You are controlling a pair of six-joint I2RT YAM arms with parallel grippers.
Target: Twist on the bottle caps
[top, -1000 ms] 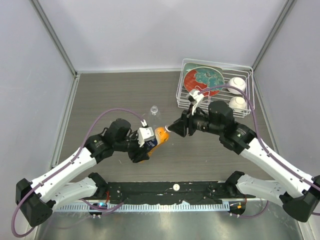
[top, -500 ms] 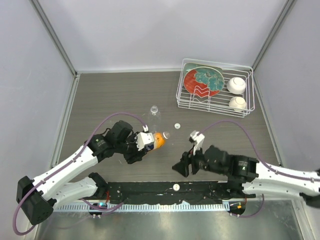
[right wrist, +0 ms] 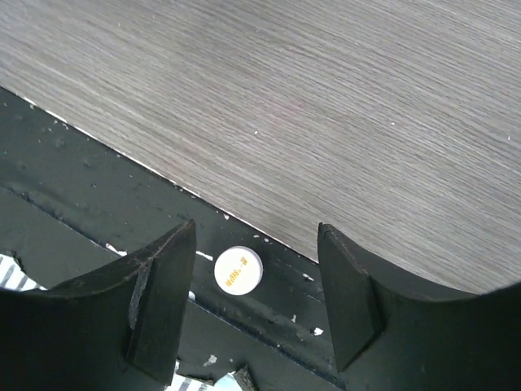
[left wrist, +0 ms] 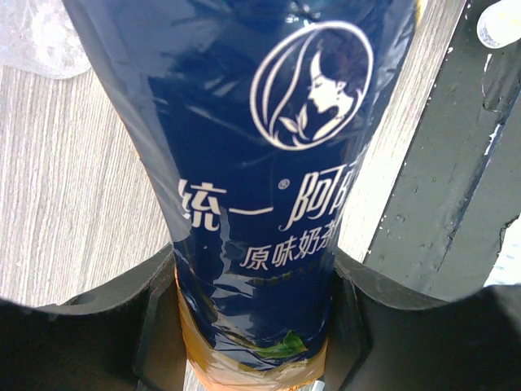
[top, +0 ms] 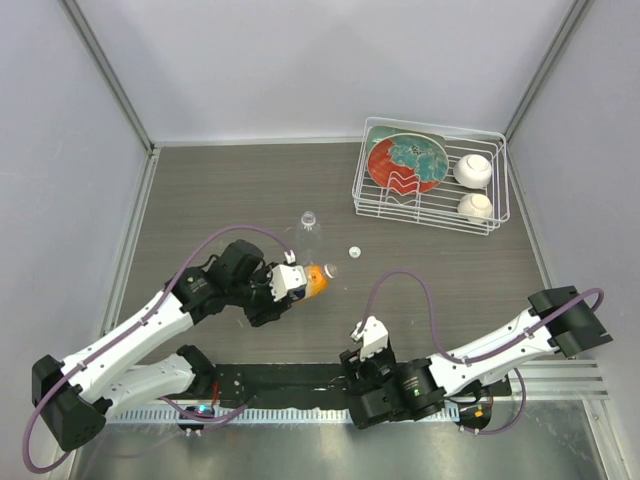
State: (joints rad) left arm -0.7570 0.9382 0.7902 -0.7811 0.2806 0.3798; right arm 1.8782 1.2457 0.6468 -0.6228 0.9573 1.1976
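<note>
Clamped on the orange bottle (top: 312, 281), the left jaws hold it on a slant, mouth toward the far right w/ no cap on it. Overhead can't settle whether the bottle touches the surface (top: 220, 190). A loose white cap (top: 353, 251) lies on the surface just beyond the mouth, and the clear bottle (top: 309, 220) stands a bit farther back.

Left wrist cam adds what the top view lacks: both fingers (left wrist: 122, 318) pressed to the bottle's sides, and a label face that reads dark blue w/ a white woman's-head logo and Chinese script, orange only at the bottom. It cuts off the clear bottle at top left and the white disc on the black plate at top right.

The right jaws stand apart, empty, low over the black base plate (right wrist: 65, 187) at the near edge, w/ a small white disc w/ yellow print (right wrist: 238, 270) between them. Only the right wrist cam shows jaws and disc together. Overhead, the wrist covers the disc and the jaws are lost against the black plate
</note>
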